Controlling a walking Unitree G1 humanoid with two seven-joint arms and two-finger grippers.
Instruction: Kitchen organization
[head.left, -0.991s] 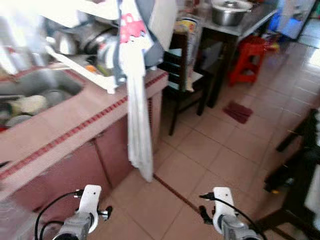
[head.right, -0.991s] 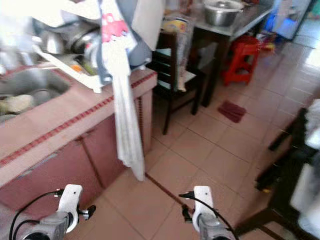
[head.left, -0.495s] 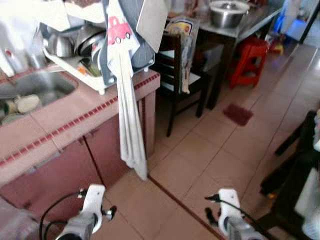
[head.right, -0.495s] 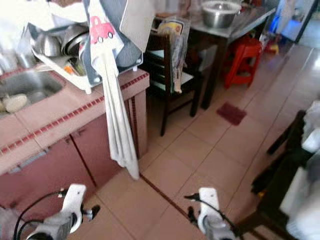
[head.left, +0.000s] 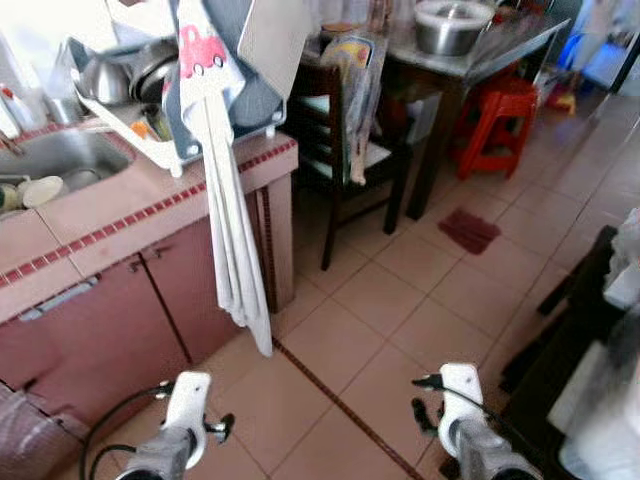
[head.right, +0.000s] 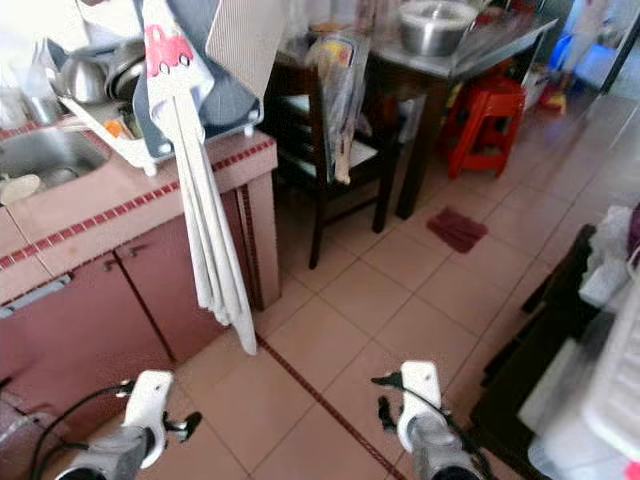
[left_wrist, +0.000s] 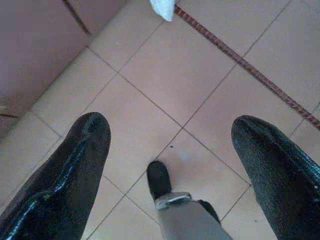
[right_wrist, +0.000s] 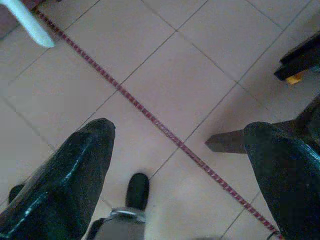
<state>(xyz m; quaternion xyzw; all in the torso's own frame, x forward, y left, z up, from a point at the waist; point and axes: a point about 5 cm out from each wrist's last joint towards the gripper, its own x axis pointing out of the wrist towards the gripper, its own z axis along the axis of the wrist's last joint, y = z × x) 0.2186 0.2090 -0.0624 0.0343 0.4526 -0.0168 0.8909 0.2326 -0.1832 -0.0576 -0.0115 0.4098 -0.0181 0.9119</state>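
Observation:
A pink tiled counter (head.left: 120, 215) with a steel sink (head.left: 55, 160) runs along the left. On its end stands a white dish rack (head.left: 150, 135) stacked with pots and bowls. A long white towel (head.left: 225, 230) with a red car print hangs from the rack down past the cupboard doors. My left arm (head.left: 185, 405) and right arm (head.left: 458, 390) hang low at the bottom of the eye views. The left gripper (left_wrist: 169, 125) is open over bare floor tiles. The right gripper (right_wrist: 179, 129) is open over the tiles and a dark red floor stripe (right_wrist: 165, 127).
A dark wooden chair (head.left: 340, 150) with a bag on its back stands past the counter's end. Behind it are a table (head.left: 490, 50) bearing a steel pot (head.left: 455, 22), a red stool (head.left: 497, 115) and a dark red rag (head.left: 470, 230). Dark furniture (head.left: 590, 320) stands close on my right.
The whole picture has shifted and sharpened, so the camera has moved: the counter and towel now sit further left and farther off. Both arms still hang low.

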